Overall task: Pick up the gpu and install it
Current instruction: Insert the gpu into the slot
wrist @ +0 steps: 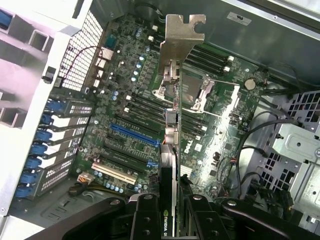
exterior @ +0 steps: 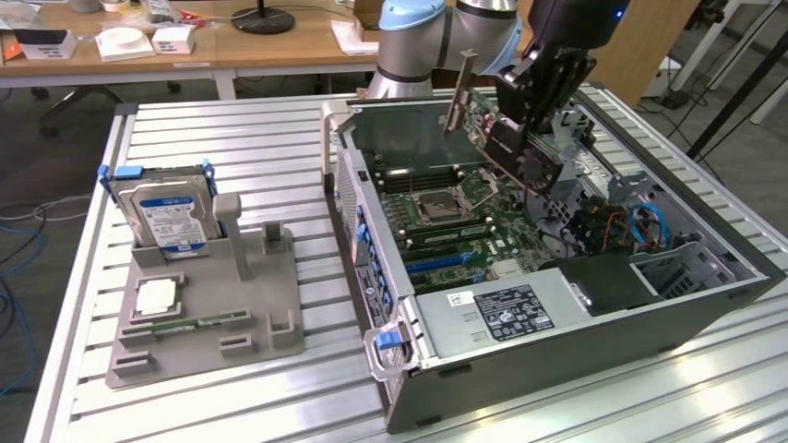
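End effector (wrist: 169,212) holds gpu (wrist: 171,120) over the motherboard (wrist: 125,100).

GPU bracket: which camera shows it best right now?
The wrist view. The silver bracket of the gpu shows its face and ports, hanging over the motherboard. The exterior view shows it as a thin edge-on strip above the open computer case, with the card clamped in the gripper.
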You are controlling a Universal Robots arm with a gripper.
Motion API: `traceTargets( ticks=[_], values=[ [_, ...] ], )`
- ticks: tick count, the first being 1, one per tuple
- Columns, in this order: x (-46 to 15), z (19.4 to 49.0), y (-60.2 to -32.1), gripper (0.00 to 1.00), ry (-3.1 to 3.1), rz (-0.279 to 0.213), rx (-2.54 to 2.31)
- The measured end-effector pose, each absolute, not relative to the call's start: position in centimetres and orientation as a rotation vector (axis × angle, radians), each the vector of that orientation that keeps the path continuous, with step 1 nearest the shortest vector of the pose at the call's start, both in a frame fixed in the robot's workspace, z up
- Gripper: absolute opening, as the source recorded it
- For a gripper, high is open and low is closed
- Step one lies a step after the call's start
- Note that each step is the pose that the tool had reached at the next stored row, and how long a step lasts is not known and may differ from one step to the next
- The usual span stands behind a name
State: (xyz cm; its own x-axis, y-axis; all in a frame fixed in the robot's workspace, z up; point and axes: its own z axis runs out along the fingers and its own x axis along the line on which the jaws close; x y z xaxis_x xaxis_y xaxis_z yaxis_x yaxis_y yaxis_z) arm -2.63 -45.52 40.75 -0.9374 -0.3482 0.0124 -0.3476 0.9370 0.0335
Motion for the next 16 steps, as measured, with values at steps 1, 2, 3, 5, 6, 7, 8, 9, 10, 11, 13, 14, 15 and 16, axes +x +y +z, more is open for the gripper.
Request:
traceTargets(
  ticks=[1, 2, 3, 5, 6, 7, 8, 9, 10, 11, 13, 14, 15, 16],
  values=[
    [-2.63, 40.75, -45.52, 0.26, -3.073, -0.048, 0.557],
    [-2.63, 40.75, -45.52, 0.26, -3.072, -0.048, 0.56],
    [-2.63, 40.75, -45.52, 0.26, -3.072, -0.048, 0.564],
    [-2.63, 40.76, -45.52, 0.26, -3.071, -0.048, 0.57],
    [-2.63, 40.76, -45.52, 0.26, -3.07, -0.048, 0.572],
    [-2.63, 40.75, -45.52, 0.26, -3.069, -0.048, 0.575],
    [-2.63, 40.75, -45.52, 0.26, -3.069, -0.048, 0.578],
    [-2.63, 40.76, -45.52, 0.26, -3.068, -0.048, 0.581],
    [-2.63, 40.75, -45.52, 0.26, -3.068, -0.048, 0.581],
    [-2.63, 40.76, -45.52, 0.26, -3.068, -0.048, 0.581],
    [-2.63, 40.76, -45.52, 0.26, -3.068, -0.048, 0.581],
    [-2.63, 40.76, -45.52, 0.26, -3.068, -0.048, 0.581],
    [-2.63, 40.76, -45.52, 0.26, -3.068, -0.048, 0.581],
    [-2.63, 40.75, -45.52, 0.26, -3.068, -0.048, 0.581]
  ],
)
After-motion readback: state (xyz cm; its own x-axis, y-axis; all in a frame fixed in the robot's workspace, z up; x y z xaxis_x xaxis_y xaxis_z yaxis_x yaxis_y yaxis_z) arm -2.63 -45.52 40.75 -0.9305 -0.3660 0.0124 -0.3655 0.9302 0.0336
